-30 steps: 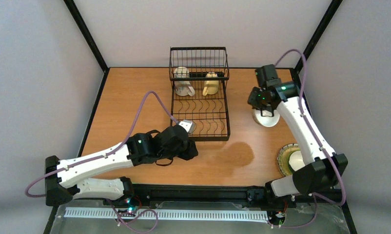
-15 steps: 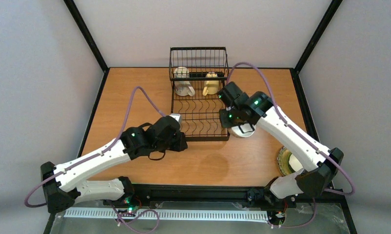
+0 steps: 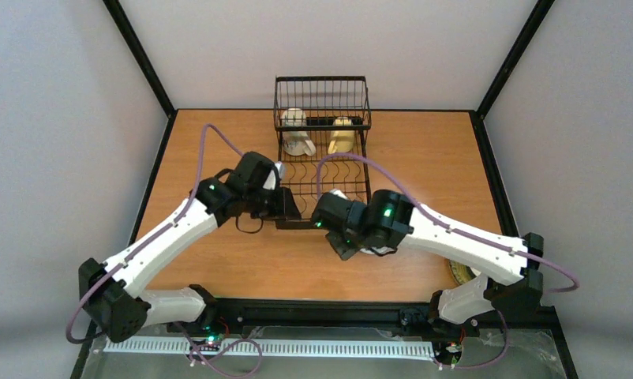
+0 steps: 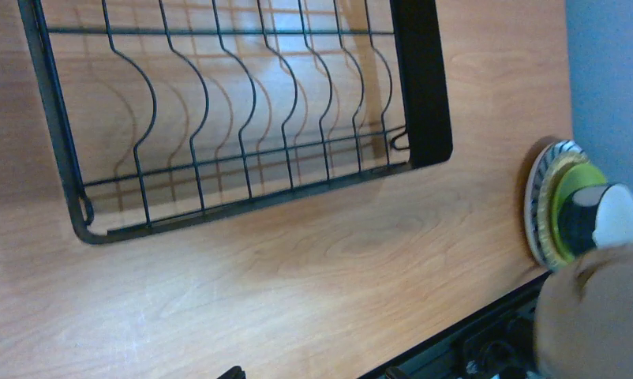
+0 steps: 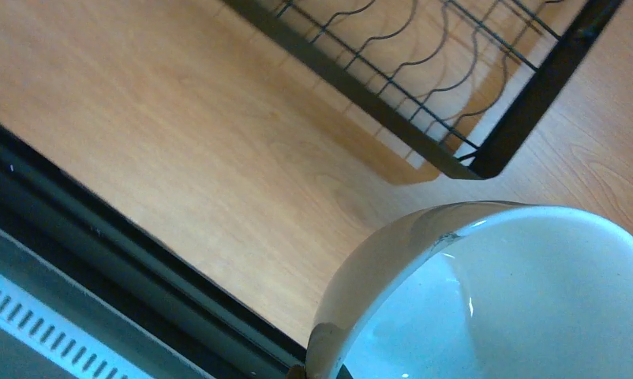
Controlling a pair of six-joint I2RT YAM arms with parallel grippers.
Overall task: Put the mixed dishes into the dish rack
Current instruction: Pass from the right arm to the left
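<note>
Pinching the white bowl (image 5: 487,300) by its rim w/ my right gripper (image 3: 341,239), jaws nearly together on the thin wall. In the right wrist view the bowl fills the lower right of the frame. Its hollow side faces the cam, w/ the wood table (image 3: 203,150) behind it. In the top view that arm stretches from lower right to centre frame. The gripper is just off the near edge of the dish rack (image 3: 367,166), and the bowl is mostly hidden under the wrist there.

My left gripper (image 3: 288,209) sits at the rack's near corner, left of centre in the top view, jaws wide apart, nothing betw. them. The fingers don't show clearly in the left wrist view. There's only a blurred tan shape at lower right, can't tell what it is. The rack's curved plate slots run across the upper left of that view.

The rack is black wire, centre of the top view, w/ the tall basket section at upper centre. Inside the basket the white mug (image 3: 297,136) is on the left and the cream-yellow mug (image 3: 342,136) on the right, side by side but apart.

The lime-green plate (image 4: 570,197) is at the right edge of the left wrist view. It rests on a striped-rim dish (image 4: 538,197) on the table, well apart from the rack. Something dark-and-white sits over the plate, can't tell what.
</note>
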